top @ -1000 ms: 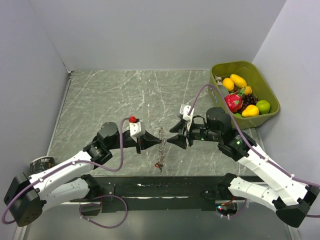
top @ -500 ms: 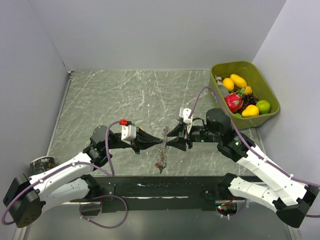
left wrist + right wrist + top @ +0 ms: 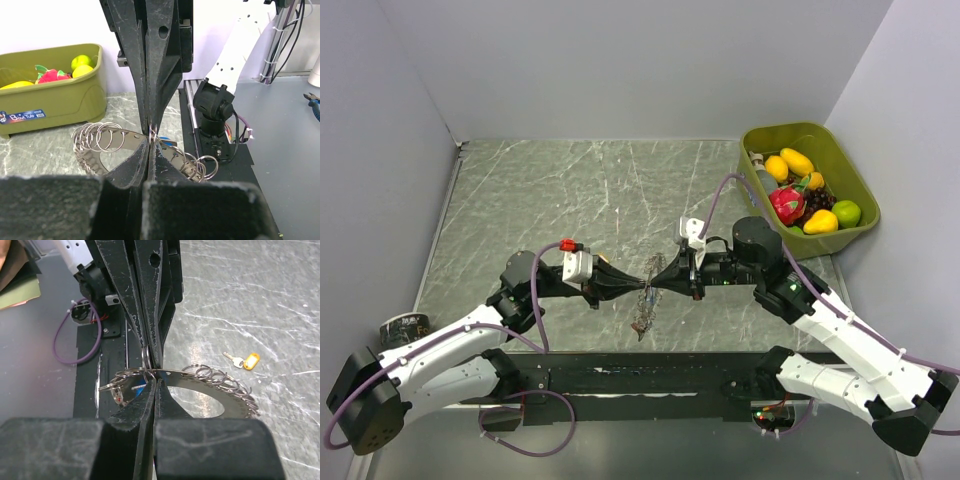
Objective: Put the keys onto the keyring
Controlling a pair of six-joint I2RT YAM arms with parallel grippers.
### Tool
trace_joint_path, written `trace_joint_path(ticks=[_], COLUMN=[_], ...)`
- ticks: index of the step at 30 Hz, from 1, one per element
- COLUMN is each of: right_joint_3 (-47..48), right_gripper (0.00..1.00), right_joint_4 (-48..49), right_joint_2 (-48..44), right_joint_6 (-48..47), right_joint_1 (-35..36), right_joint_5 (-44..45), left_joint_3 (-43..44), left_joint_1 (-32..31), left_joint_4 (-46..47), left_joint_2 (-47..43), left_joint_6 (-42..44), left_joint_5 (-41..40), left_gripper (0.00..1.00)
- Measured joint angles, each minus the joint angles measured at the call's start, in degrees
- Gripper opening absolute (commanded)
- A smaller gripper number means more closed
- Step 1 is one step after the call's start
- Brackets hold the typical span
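Observation:
The keyring (image 3: 645, 287), a flat metal ring hung with several small split rings, stands edge-on between my two arms at the table's near middle. My left gripper (image 3: 639, 285) is shut on its rim from the left, and my right gripper (image 3: 656, 282) is shut on the same stretch from the right. Seen from the left wrist, the left gripper (image 3: 149, 143) meets the keyring (image 3: 107, 142) tip to tip with the right fingers (image 3: 160, 75). Beyond the right gripper (image 3: 156, 380) and the keyring (image 3: 200, 377), a yellow-tagged key (image 3: 244, 361) lies loose on the table. Red and blue tags (image 3: 119, 396) hang from the ring.
A green bin (image 3: 855, 180) of toy fruit stands at the back right corner. Grey walls close off the marble table (image 3: 540, 190) at the back and both sides. A black strip (image 3: 650, 375) holds the arm bases along the near edge.
My right gripper has shut at the keyring. The left arm rose a little with the ring a second ago and has since stayed still.

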Motion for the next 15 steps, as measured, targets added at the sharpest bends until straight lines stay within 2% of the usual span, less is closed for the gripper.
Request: trace_joint_path(ticks=[12,13,15], right_joint_3=[-0.4,-0.4,-0.4], right_gripper=[0.0,0.01,0.16], right_joint_4=[0.5,0.5,0.5], right_joint_2=[1.3,1.4,1.3], right_joint_6=[0.0,0.0,0.0], right_joint_1=[0.0,0.0,0.0], right_joint_5=[0.0,0.2,0.5], left_joint_3=[0.0,0.0,0.0], left_joint_1=[0.0,0.0,0.0], left_joint_4=[-2.8,-3.0,-3.5], left_joint_2=[-1.4,-1.5,-1.8], left_joint_6=[0.2,0.2,0.2], left_joint_5=[-0.8,-0.9,-1.3], left_gripper=[0.01,0.01,0.01])
